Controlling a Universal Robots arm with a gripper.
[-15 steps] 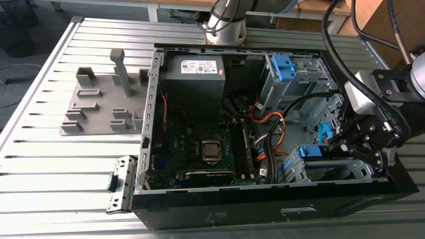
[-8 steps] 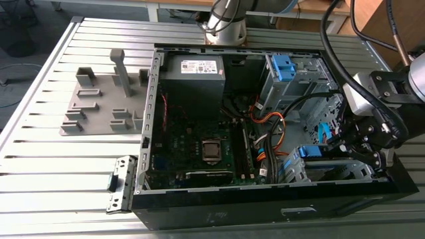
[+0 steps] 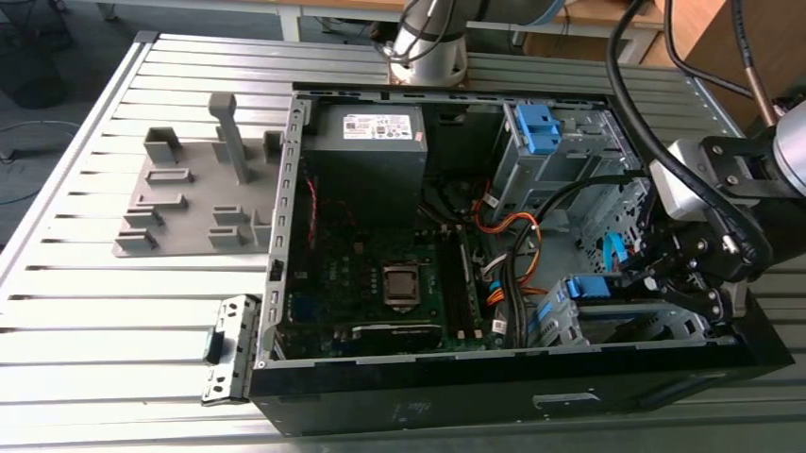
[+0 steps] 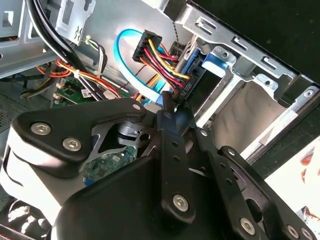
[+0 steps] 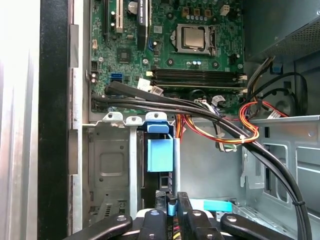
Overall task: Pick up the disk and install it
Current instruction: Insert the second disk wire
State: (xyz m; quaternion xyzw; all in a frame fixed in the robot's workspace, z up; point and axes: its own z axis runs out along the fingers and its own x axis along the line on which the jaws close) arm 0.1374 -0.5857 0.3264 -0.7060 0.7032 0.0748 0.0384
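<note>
Jaws stand almost closed. In the first wrist view the gripper [image 5: 173,201] has its 2 fingers [image 5: 184,211] drawn in on a thin blue strip [image 5: 172,206]. I cannot tell whether that strip belongs to the disk's bracket or to a cable. The disk [image 5: 160,155] stands on edge in the drive cage [image 5: 107,165], just beyond the fingertips. Its blue bracket faces the camera, and its metal body is mostly hidden by the cage walls.

In the exterior view the gripper [image 3: 674,283] reaches down into the open computer case [image 3: 504,401] at the exterior view's right, over the cage, with the disk [image 3: 586,288] showing blue just beside it. In the second wrist view the gripper [image 4: 169,105] closes next to a black connector [image 4: 186,87], near a bundle of yellow, red and black wires [image 4: 155,60] and a looping light-blue cable [image 4: 120,50].

The motherboard [image 3: 365,274] lies on the case floor, beside the grey power-supply box [image 3: 365,156]. The case rests on a slatted metal table [image 3: 89,330], and a grey fixture [image 3: 189,203] stands just beside it at the exterior view's left.
</note>
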